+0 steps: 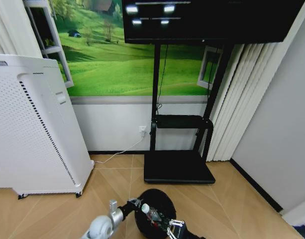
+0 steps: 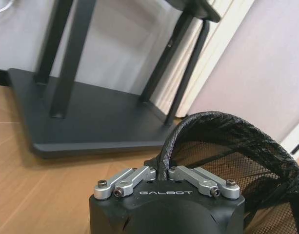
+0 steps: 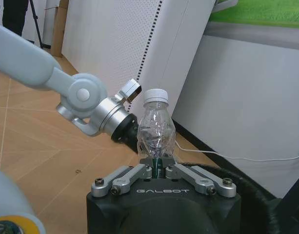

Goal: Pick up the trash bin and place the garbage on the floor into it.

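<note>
Left gripper [image 2: 167, 181] is pinched shut on the rim of the trash bin [image 1: 154, 211], which it holds low in front of the robot over the floor [image 1: 232, 199]. Seen up close the bin [image 2: 237, 156] is black mesh under a rolled rim: light, with walls that look likely to give, so the rim seems the only firm place to take it.

Right gripper [image 3: 160, 176] is clamped on a clear plastic bottle [image 3: 156, 129], white cap up, fingers closed on its bottom end. From the head view the bottle [image 1: 151, 212] sits right over the bin's mouth, the right gripper [image 1: 173, 227] at the near rim.

The bottle looks empty and dented: very light, thin-walled, likely slick and easy to squash. A hold at the base or neck would be stiffer than mid-body.

Behind them: white perforated appliance [image 1: 33, 129], black TV stand [image 1: 179, 167], wall.
</note>
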### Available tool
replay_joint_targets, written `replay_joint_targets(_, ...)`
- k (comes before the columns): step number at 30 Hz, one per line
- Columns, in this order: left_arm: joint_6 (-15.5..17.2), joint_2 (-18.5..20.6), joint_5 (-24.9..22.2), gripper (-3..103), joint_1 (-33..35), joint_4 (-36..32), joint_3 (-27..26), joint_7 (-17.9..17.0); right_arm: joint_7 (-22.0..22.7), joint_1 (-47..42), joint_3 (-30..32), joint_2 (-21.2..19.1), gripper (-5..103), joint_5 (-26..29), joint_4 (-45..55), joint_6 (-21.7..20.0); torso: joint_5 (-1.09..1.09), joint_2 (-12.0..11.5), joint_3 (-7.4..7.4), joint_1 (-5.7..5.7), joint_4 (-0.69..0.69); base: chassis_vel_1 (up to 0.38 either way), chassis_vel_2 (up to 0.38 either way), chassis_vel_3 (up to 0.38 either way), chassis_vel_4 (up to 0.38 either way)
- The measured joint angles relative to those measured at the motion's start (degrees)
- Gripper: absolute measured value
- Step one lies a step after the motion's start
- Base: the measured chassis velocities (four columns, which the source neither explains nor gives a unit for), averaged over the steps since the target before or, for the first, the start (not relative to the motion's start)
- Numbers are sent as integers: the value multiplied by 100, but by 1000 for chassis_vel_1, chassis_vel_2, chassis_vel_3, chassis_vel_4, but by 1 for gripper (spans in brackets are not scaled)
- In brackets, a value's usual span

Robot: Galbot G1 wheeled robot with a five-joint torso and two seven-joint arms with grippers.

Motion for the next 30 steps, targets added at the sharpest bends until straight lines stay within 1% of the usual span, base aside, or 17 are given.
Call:
replay_joint_targets(3,11,5,-31,6,66,-108,6,-19,-30,33,-32,49,5,-84,-117,62,0,0,0,0,0,0,0,0,0)
replay_joint_targets(5,13,16,-31,6,112,-131,-9,-23,-29,36,-33,57,8,-101,-139,72,0,0,0,0,0,0,0,0,0)
replay_joint_targets(6,13,28,-27,6,152,-140,-34,-23,-27,35,-28,58,13,-101,-141,74,0,0,0,0,0,0,0,0,0)
replay_joint_targets(8,13,41,-20,6,190,-149,-69,-24,-25,29,-14,58,13,-101,-136,74,0,0,0,0,1,0,0,0,0)
replay_joint_targets(9,13,60,-16,6,237,-164,-119,-24,-25,21,6,54,19,-97,-116,76,0,0,0,0,1,0,0,0,0)
replay_joint_targets(10,11,70,-15,6,271,-178,-164,-24,-18,17,23,53,29,-85,-97,77,0,0,0,0,1,0,0,0,0)
replay_joint_targets(12,9,71,-15,6,286,-186,-189,-24,-6,15,27,53,29,-79,-89,79,0,0,0,0,1,0,0,0,0)
replay_joint_targets(15,2,72,-14,6,323,-213,-250,-24,14,-5,55,73,45,-67,-70,88,0,0,0,0,1,0,0,0,0)
replay_joint_targets(16,2,72,-14,6,323,-213,-250,-24,14,-5,55,73,45,-67,-70,88,0,0,0,0,1,0,0,0,0)
replay_joint_targets(18,-1,73,-13,6,339,-219,-273,-24,14,-32,90,87,56,-62,-64,99,0,0,0,0,1,0,0,0,0)
replay_joint_targets(19,-1,73,-13,6,339,-219,-273,-24,14,-32,90,87,56,-62,-64,99,0,0,0,0,1,0,0,0,0)
replay_joint_targets(22,-9,63,-17,6,352,-229,-342,-40,27,-63,218,106,72,40,-31,139,0,0,0,0,0,0,0,0,0)
replay_joint_targets(23,-9,63,-17,6,352,-229,-342,-40,27,-63,218,106,72,40,-31,139,0,0,0,0,0,0,0,0,0)
replay_joint_targets(24,-21,52,-32,6,363,-236,-400,-80,55,-78,288,107,78,114,-10,163,0,0,0,0,0,0,0,0,0)
replay_joint_targets(27,-62,18,-123,6,413,-273,-666,-247,154,-117,522,129,83,352,46,221,-1,0,0,0,0,0,0,0,0)
replay_joint_targets(28,-79,-16,-213,6,478,-340,-937,-387,230,-137,693,180,94,500,59,236,-2,0,0,0,0,0,0,0,0)
replay_joint_targets(30,-90,-30,-286,6,532,-402,-1119,-480,289,-143,799,229,94,593,56,238,-2,0,0,0,0,0,0,0,0)
